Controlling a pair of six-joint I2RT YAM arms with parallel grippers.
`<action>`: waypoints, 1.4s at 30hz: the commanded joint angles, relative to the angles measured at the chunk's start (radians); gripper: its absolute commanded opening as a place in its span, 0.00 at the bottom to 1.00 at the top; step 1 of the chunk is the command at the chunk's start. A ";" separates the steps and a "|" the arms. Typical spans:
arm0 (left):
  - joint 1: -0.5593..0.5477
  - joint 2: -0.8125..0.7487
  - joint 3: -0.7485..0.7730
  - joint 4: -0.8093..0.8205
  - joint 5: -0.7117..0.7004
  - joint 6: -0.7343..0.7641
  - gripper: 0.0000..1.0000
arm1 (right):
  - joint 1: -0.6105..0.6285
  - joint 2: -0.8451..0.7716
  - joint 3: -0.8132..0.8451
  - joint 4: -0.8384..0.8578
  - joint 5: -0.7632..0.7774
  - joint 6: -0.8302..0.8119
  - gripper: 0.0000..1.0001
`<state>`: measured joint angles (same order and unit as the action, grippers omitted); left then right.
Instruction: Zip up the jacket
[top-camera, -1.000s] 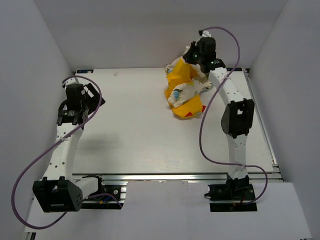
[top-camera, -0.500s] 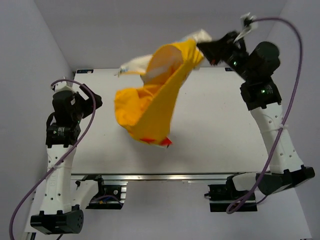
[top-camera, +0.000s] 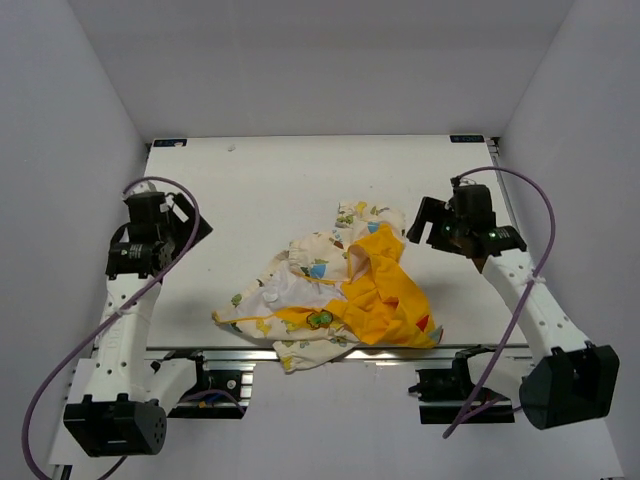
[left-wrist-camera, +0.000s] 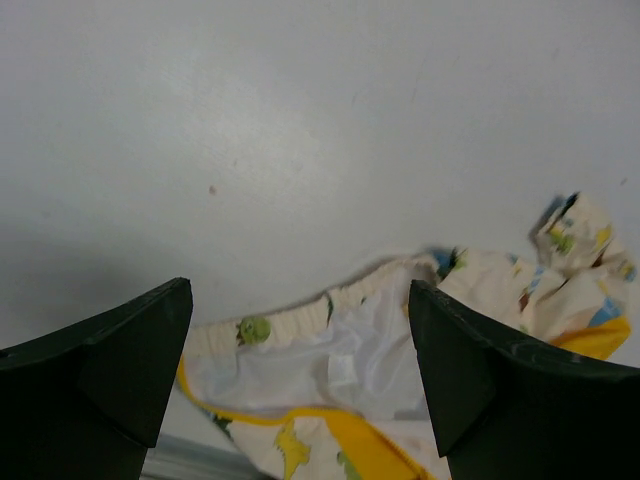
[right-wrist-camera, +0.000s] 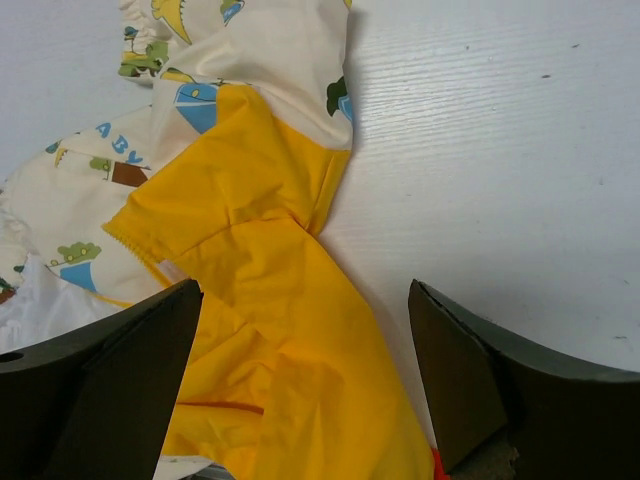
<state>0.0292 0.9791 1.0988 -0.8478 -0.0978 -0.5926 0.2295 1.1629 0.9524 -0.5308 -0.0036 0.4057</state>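
Right wrist view: the right gripper (right-wrist-camera: 302, 300) has its jaws wide apart and holds nothing; it hangs over the jacket (right-wrist-camera: 270, 250), where a fold of yellow lining meets the cream printed shell. The left gripper (left-wrist-camera: 300, 290) also stands with jaws apart and empty, over bare table (top-camera: 260, 180), with the jacket's gathered cream edge and a pale, slightly sheer inner layer just beyond its tips. From above, the jacket lies as a crumpled heap at the near edge of the table, between the two arms and nearer the right one, with cream cloth to the left and far side and a bunched yellow mass to the near right. The task looks barely begun: the front is not laid flat, the two front edges are not brought together, and the zipper cannot be picked out among the folds. Spreading the garment, finding and joining the zipper ends, and pulling the slider up all seem left to do. The cloth looks thin, soft and limp, creasing sharply; the table is smooth, matte and white.
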 joint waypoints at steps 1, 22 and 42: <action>0.001 0.009 -0.140 -0.010 0.143 -0.026 0.98 | 0.002 -0.080 0.014 -0.067 0.053 -0.042 0.89; -0.555 0.553 -0.037 0.296 0.171 0.045 0.98 | 0.416 -0.181 -0.292 -0.364 0.178 0.292 0.89; -0.580 0.676 0.184 0.184 -0.174 -0.038 0.98 | 0.343 -0.052 -0.005 -0.397 0.668 0.314 0.00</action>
<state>-0.5926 1.7580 1.2625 -0.6113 -0.1284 -0.5957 0.6128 1.0882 0.8509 -0.9287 0.4953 0.7437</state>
